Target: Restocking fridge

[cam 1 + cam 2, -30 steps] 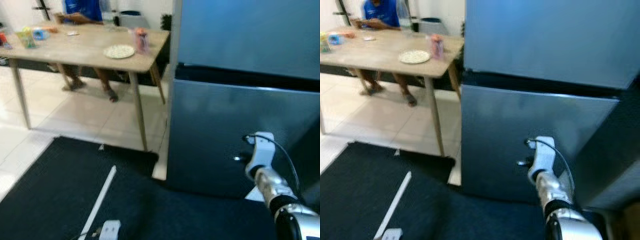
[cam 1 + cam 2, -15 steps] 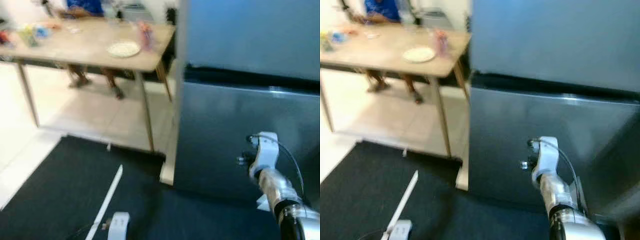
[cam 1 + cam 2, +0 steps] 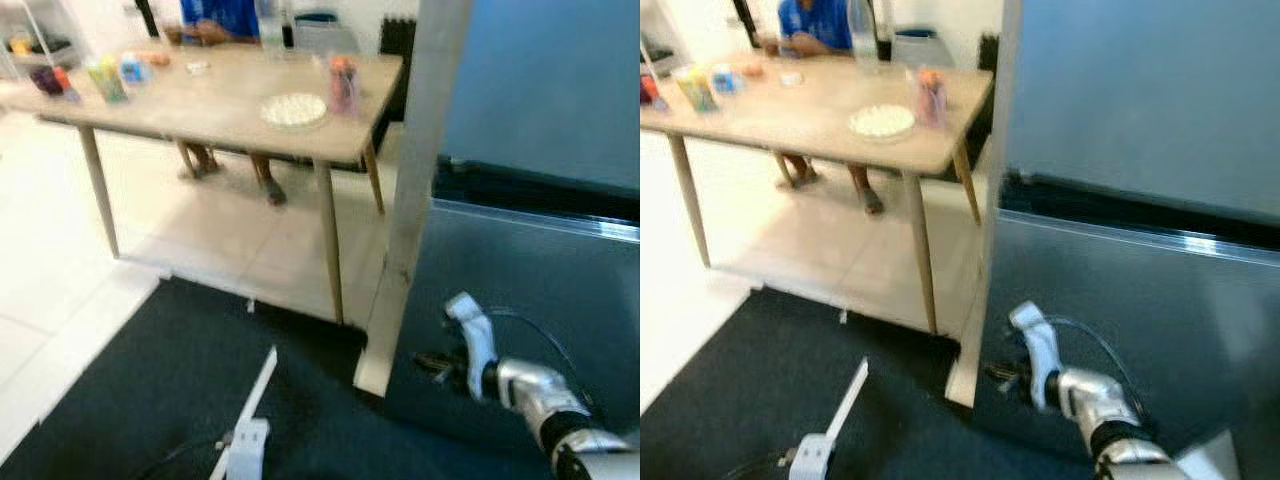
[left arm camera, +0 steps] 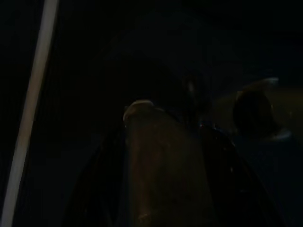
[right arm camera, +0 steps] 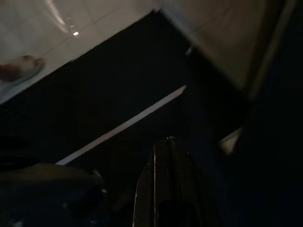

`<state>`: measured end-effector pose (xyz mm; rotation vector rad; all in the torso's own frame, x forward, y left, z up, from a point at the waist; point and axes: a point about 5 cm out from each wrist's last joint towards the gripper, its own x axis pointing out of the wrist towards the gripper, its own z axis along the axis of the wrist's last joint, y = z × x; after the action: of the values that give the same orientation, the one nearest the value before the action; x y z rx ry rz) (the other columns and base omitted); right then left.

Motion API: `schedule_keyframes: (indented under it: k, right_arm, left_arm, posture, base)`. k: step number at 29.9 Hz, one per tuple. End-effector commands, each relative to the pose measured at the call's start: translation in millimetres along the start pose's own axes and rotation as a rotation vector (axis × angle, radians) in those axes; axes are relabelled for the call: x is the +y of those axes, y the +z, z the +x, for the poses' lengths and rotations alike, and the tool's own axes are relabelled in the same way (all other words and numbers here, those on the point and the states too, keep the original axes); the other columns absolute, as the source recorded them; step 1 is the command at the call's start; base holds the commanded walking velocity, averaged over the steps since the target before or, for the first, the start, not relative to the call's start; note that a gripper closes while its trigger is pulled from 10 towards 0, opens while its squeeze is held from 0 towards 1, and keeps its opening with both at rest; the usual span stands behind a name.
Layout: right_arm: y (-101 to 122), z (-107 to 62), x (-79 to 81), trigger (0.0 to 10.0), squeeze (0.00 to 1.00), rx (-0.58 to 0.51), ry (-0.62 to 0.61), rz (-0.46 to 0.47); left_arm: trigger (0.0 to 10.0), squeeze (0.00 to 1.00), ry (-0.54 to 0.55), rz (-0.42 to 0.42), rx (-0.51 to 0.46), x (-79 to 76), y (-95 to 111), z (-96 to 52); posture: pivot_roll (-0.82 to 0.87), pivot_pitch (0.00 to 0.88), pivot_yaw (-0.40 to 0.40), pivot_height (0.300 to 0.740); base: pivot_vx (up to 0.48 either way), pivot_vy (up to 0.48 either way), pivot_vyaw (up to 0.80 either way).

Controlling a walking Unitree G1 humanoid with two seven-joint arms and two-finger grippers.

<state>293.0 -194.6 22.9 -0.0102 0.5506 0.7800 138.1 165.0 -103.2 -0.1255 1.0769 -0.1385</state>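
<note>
The grey-blue fridge stands on my right with its upper door (image 3: 540,80) and lower door (image 3: 540,290) both closed and a dark gap between them. My right gripper (image 3: 428,361) is held low in front of the lower door's left edge, its black fingers pointing left. In the right wrist view those fingers (image 5: 166,161) lie pressed together with nothing between them, over the dark mat. My left arm hangs low; its white wrist piece (image 3: 248,441) shows at the bottom edge. The left wrist view is very dark.
A beige wall edge (image 3: 415,180) runs down beside the fridge. A wooden table (image 3: 200,95) at the back left carries a plate (image 3: 294,109), a pink cup (image 3: 343,84) and several small items; a person (image 3: 220,15) sits behind it. A dark mat (image 3: 150,380) covers the near floor.
The camera has swung, so the table now sits more to the middle and the fridge further right. My right gripper has dropped lower and turned from pointing up to pointing left.
</note>
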Motion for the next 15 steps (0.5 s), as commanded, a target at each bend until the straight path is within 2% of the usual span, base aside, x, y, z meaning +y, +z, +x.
schedule_keyframes:
  k: [1,8,15]
  right_arm:
    - [0,1.7,-0.2,10.0,0.00,0.009,-0.035,-0.027]
    - [7,-1.2,-6.9,10.0,0.00,-0.007,-0.088,-0.051]
    - [23,-4.9,-20.3,10.0,0.00,-0.051,-0.250,-0.106]
  left_arm:
    - [10.0,0.00,0.025,-0.023,0.039,2.1,-12,-2.0]
    - [10.0,0.00,0.014,-0.027,0.039,0.9,-12,-1.9]
    - [10.0,0.00,0.012,-0.028,0.040,0.7,-12,-2.0]
  posture:
    - [-0.02,0.000,0.002,0.740]
    - [-0.02,0.000,0.002,0.740]
    - [-0.02,0.000,0.002,0.740]
  base:
    - [0.000,0.000,0.00]
    - [0.000,0.000,0.00]
    - [0.000,0.000,0.00]
